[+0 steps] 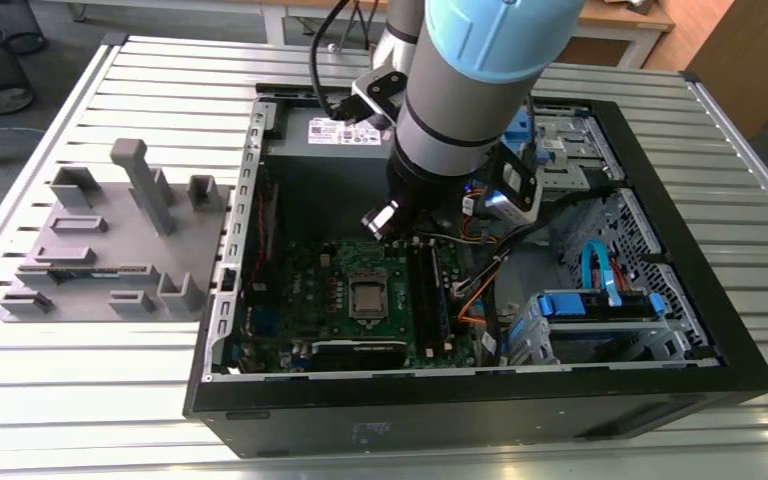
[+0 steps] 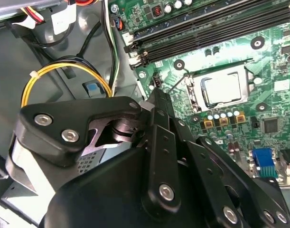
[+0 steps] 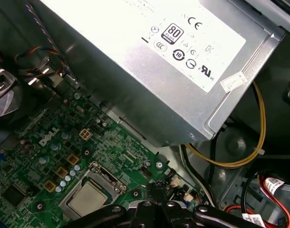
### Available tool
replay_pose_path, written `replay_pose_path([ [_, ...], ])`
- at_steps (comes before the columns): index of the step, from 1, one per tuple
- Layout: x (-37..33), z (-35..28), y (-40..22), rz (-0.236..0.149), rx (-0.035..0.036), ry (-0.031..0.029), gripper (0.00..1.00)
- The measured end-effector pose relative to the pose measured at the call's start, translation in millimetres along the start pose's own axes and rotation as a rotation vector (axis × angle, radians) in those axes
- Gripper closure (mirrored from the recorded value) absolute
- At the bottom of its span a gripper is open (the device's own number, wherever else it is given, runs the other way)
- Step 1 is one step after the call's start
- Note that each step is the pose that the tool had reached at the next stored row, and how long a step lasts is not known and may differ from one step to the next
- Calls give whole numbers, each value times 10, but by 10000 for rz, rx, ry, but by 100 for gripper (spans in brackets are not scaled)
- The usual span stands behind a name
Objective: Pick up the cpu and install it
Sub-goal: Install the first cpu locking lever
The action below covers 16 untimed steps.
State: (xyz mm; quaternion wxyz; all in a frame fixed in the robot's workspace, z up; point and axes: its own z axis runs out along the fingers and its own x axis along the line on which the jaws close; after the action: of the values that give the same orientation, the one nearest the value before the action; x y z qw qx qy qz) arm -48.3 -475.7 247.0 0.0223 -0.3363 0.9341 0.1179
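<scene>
- Two fingers [image 2: 160, 111] of the gripper [image 2: 156, 92] sat drawn close together, with nothing seen between them.
- The gripper hung above the motherboard [image 1: 304, 290], apart from the cpu [image 1: 367, 296].
- The cpu lay flat in its socket, at 7 o'clock from the gripper in the exterior view.
- Memory slots [image 1: 424, 285] ran at 3 o'clock of the cpu.
- The power supply [image 1: 337, 130] lay at 12 o'clock inside the computer case [image 1: 491, 400].
- A grey fixture block [image 1: 104, 250] stood on the slatted table [image 1: 157, 400], at 9 o'clock of the case.

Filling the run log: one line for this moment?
cpu: lying in socket | gripper: over motherboard edge, apart from cpu
</scene>
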Motion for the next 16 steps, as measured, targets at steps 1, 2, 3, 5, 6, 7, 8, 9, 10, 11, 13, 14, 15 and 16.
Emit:
replay_pose_path([
  [1, -5, 15, 5, 1, 1, 1, 89],
  [2, -12, 30, 12, -1, 0, 0, 89],
  [3, -18, 44, 18, -1, -1, -2, 89],
  [5, -29, 65, 30, -1, 0, -1, 89],
  [6, -34, 76, 35, -1, 0, -1, 89],
  [7, -38, 87, 40, -1, -1, -1, 89],
  [8, -41, 95, 42, -2, -2, -3, 89],
  [9, -42, 101, 42, -3, -1, -1, 89],
  [10, -42, 105, 42, -3, -1, 0, 89],
  [11, -41, 106, 42, -1, 2, 3, 89],
  [13, -40, 108, 42, -1, 5, 5, 89],
  [14, -38, 109, 43, 0, 9, 7, 89],
  [15, -37, 110, 44, -1, 16, 13, 89],
  [16, -36, 110, 44, -2, 28, 23, 89],
])
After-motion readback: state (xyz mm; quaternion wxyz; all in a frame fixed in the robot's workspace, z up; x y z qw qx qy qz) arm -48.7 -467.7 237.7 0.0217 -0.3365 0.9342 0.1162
